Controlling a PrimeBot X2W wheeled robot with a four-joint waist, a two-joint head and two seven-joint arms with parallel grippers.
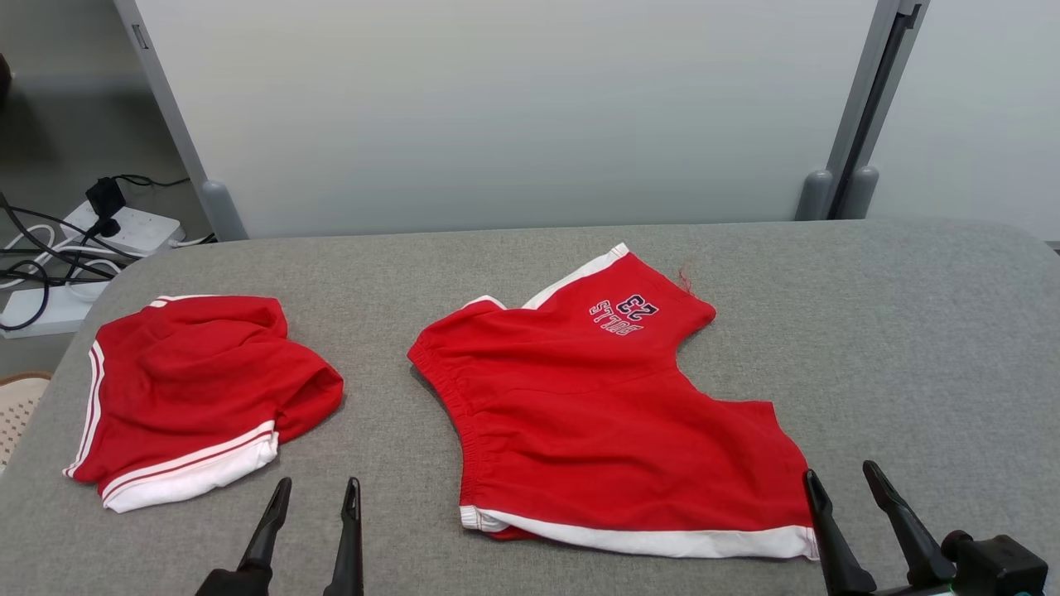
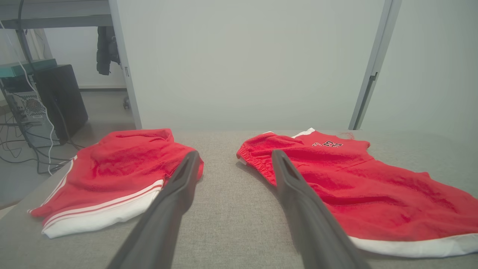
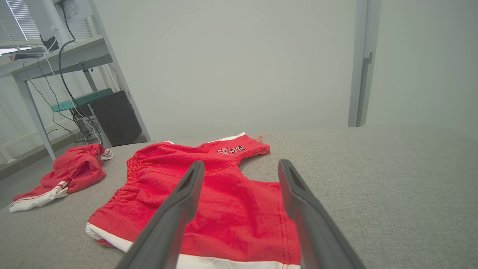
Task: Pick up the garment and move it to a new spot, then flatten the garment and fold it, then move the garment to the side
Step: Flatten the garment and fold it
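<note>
1. Grey counter [image 1: 869, 314]: bunched red garment [image 1: 190, 389] lies far left, still unfolded
2. Left jaws wide, empty, just beside it
3. Red shorts [image 1: 596, 414] spread mid-counter; grip waistband and hem together, lift evenly
4. Right jaws wide, empty, at their near hem corner

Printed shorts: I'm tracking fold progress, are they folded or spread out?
Spread out: the printed shorts lie open on the table, both legs and the waistband showing, slightly wrinkled.
</note>
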